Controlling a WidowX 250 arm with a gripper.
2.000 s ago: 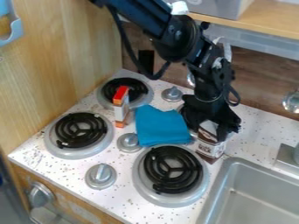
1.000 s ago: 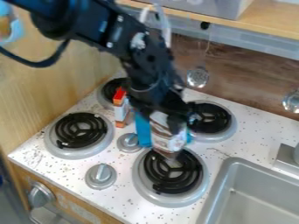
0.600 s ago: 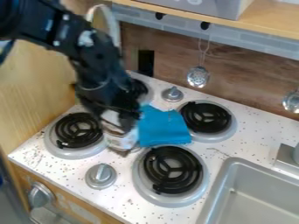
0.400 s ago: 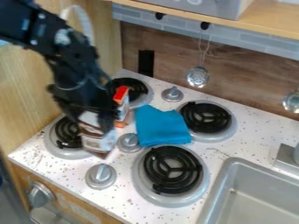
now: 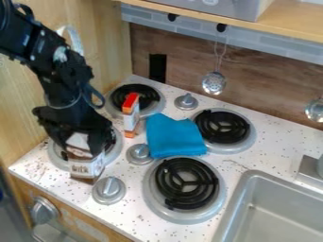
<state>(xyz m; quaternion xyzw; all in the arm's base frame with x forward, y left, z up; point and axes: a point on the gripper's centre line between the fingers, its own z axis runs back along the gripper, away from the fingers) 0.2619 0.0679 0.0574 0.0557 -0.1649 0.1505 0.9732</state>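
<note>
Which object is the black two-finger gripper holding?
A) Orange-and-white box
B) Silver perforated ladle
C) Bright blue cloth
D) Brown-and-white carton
D: the brown-and-white carton has its top between the fingers of the black gripper.

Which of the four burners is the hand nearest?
The leftmost burner in view. It's the only one partly hidden by the hand and the milk carton it holds.

Arm [image 5: 39, 49] is showing black, chunky segments. Above gripper [image 5: 80, 147]: silver screws [image 5: 42, 33] are dotting it, pale patch [image 5: 60, 55] is standing out, thin dark cable [image 5: 101, 98] is looping.
</note>
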